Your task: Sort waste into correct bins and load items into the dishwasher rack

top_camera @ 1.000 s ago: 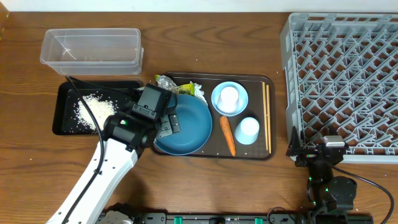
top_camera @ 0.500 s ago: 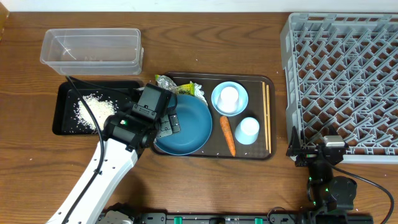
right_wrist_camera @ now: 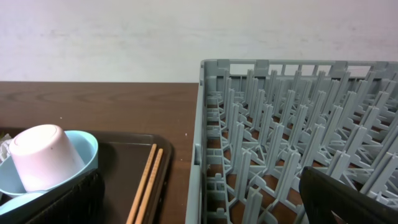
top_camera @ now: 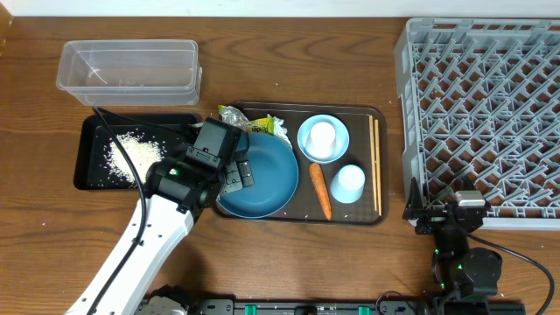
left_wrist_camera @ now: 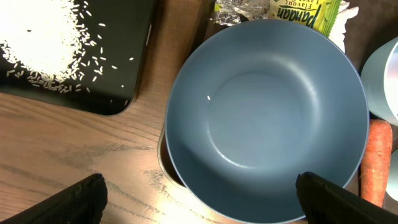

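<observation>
The dark blue dish (top_camera: 269, 179) lies on the left of the brown serving tray (top_camera: 367, 215), with one rice grain in it. My left gripper (top_camera: 237, 172) hovers open over its left rim, empty; in the left wrist view (left_wrist_camera: 199, 205) the dish (left_wrist_camera: 267, 118) fills the middle of the frame. The rice (top_camera: 129, 153) lies in the black tray (top_camera: 92, 179). The silver wrapper (top_camera: 249, 120), carrot (top_camera: 320, 190), light blue bowl (top_camera: 308, 149) with a pale cup in it, light blue cup (top_camera: 349, 183) and chopsticks (top_camera: 376, 162) are on the serving tray. My right gripper (top_camera: 440, 210) is open and empty beside the grey rack (top_camera: 486, 114).
The clear tub (top_camera: 127, 68) stands behind the black tray, empty. The right wrist view shows the rack wall (right_wrist_camera: 205, 143) close ahead of my right gripper (right_wrist_camera: 199, 199), the chopsticks (right_wrist_camera: 146, 180) to its left, and the bowl (right_wrist_camera: 87, 149).
</observation>
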